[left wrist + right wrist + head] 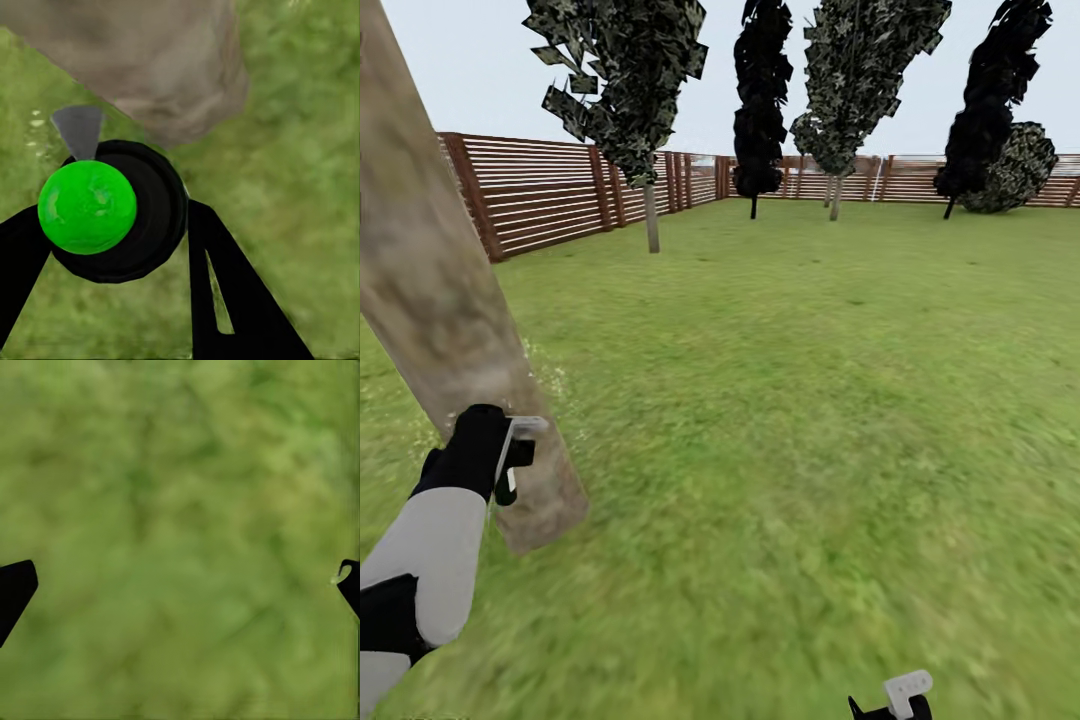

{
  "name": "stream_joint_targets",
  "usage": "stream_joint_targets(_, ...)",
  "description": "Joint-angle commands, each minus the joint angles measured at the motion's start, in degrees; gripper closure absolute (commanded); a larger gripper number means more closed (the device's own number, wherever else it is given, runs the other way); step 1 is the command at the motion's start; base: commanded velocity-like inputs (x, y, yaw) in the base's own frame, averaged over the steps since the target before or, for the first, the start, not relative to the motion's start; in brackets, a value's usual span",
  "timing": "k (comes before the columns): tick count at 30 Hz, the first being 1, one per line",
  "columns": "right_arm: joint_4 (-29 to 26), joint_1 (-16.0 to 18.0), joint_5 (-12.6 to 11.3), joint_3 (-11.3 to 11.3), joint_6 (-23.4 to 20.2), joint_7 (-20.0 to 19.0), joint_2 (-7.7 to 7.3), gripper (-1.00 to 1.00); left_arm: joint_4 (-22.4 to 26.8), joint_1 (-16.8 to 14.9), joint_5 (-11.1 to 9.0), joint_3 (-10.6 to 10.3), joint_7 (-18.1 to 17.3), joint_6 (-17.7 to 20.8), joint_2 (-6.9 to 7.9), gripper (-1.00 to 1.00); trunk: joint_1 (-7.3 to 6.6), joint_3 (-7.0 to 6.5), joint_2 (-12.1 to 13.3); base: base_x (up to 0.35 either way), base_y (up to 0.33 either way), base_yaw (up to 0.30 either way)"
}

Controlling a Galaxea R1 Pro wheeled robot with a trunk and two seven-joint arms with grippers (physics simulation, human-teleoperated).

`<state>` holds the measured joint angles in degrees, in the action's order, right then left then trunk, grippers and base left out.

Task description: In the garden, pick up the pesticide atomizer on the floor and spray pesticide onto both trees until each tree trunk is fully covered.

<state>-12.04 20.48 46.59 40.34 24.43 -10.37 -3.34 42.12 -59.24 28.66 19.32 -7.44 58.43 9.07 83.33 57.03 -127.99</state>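
My left gripper (512, 462) is shut on the pesticide atomizer (87, 207). From the left wrist view it looks like a black round body with a bright green ball on top and a grey cone-shaped nozzle. That nozzle points at the base of the thick mottled beige-grey tree trunk (445, 290), which leans across the head view's left side and meets the grass floor (790, 430) right beside the gripper. The trunk's foot (161, 67) stands just past the nozzle. A few pale specks hang by the bark. My right gripper (898, 702) is low and open, with only grass between its fingers (13, 592).
A brown slatted wooden fence (550, 190) rings the lawn at the left and the back. Several narrow dark-leaved trees with thin trunks (652, 215) stand along it. A wide stretch of lawn lies ahead and to the right.
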Motion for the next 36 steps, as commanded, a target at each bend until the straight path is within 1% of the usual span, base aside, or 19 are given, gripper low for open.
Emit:
stream_joint_targets(1,0.0,0.0,0.0,0.0,0.0,0.0,0.0,-1.0,0.1,1.75,-0.42,0.03,-0.02,-0.07,0.69,1.0,0.0,-0.01,0.0,0.186,-0.233,0.267)
stream_joint_targets(4,0.0,0.0,0.0,-0.06,0.0,0.0,0.0,-1.0,0.15,5.46,-0.53,0.24,0.16,-0.52,2.2,1.0,0.0,-0.01,0.0,0.179,-0.233,0.275)
stream_joint_targets(5,0.0,0.0,0.0,-0.08,0.0,0.0,0.0,-1.0,0.15,5.97,-0.53,0.23,0.22,-0.58,2.78,1.0,0.0,-0.01,0.0,0.172,-0.232,0.277)
stream_joint_targets(7,0.0,0.0,0.0,-0.1,0.0,0.0,0.0,-1.0,0.15,6.28,-0.47,0.22,0.39,-0.7,3.13,1.0,0.0,-0.01,0.0,0.169,-0.233,0.277)
stream_joint_targets(9,0.0,0.0,0.0,-0.16,0.0,0.0,0.0,-1.0,0.15,7.07,-0.41,0.27,0.56,-0.89,4.2,1.0,0.0,-0.01,0.0,0.173,-0.211,0.277)
stream_joint_targets(11,0.0,0.0,0.0,-0.17,0.0,0.0,0.0,-1.0,0.14,8.45,-0.46,0.18,0.57,-0.97,4.43,1.0,0.0,-0.01,0.0,0.074,-0.072,0.277)
stream_joint_targets(13,0.0,0.0,0.0,-0.24,0.0,0.0,0.0,-1.0,-0.1,9.74,-0.61,0.18,0.58,-1.01,4.03,1.0,0.0,-0.01,0.0,0.021,-0.02,0.277)
stream_joint_targets(16,0.02,0.0,0.0,-0.29,0.0,0.0,0.0,-1.0,-0.72,10.21,-0.55,0.19,0.61,-1.03,1.15,1.0,0.0,-0.01,0.0,0.003,-0.003,0.277)
stream_joint_targets(17,0.04,0.0,0.0,-0.33,0.0,0.0,0.03,-1.0,-0.77,10.44,-0.6,0.21,1.32,-1.38,-0.55,1.0,0.0,-0.01,0.0,0.001,-0.001,0.277)
stream_joint_targets(18,0.04,0.0,0.0,-0.34,0.0,0.0,0.06,-1.0,-0.96,10.61,-0.68,0.25,2.76,-2.9,-1.69,1.0,0.0,-0.01,0.0,0.0,0.0,0.253)
stream_joint_targets(19,0.01,0.0,0.0,-0.29,0.0,0.0,0.02,-1.0,-3.01,10.77,-1.19,0.27,4.7,-5.8,-2.28,1.0,0.0,-0.01,0.0,0.0,0.0,0.098)
stream_joint_targets(21,0.0,0.0,0.0,-0.27,0.0,0.0,0.0,-1.0,-6.04,11.48,-1.89,0.28,5.52,-7.44,-2.58,1.0,0.0,-0.01,0.0,0.0,0.0,0.038)
stream_joint_targets(23,0.0,0.0,0.0,-0.26,0.0,0.0,0.0,-1.0,-7.61,12.41,-3.62,0.28,5.84,-14.7,-2.9,1.0,0.0,-0.01,0.0,0.0,0.0,0.006)
stream_joint_targets(25,0.0,0.0,0.0,-0.26,0.0,0.0,0.0,-1.0,-8.52,12.61,-4.71,0.33,5.88,-16.41,-2.55,1.0,0.0,-0.01,0.0,0.035,-0.04,0.001)
stream_joint_targets(26,0.0,0.0,0.0,-0.27,0.0,0.0,0.0,-1.0,-8.64,13.27,-5.41,1.2,5.92,-17.17,-2.23,1.0,0.0,-0.01,0.0,0.12,-0.168,0.0)
stream_joint_targets(28,0.0,0.0,0.0,-0.26,0.01,0.05,0.0,-1.0,-8.42,13.75,-5.78,5.46,5.91,-19.51,-1.99,1.0,0.0,-0.01,0.0,0.158,-0.214,0.0)
stream_joint_targets(30,0.0,0.0,0.0,-0.26,0.02,0.08,0.0,-1.0,-8.69,13.86,-5.63,6.18,5.94,-19.86,-1.8,1.0,0.0,-0.01,0.0,0.177,-0.228,0.021)
stream_joint_targets(36,0.0,0.0,0.0,-0.26,0.02,0.09,0.0,-1.0,-8.9,13.89,-5.21,6.23,5.77,-19.51,-1.67,1.0,0.0,-0.01,0.0,0.18,-0.229,0.222)
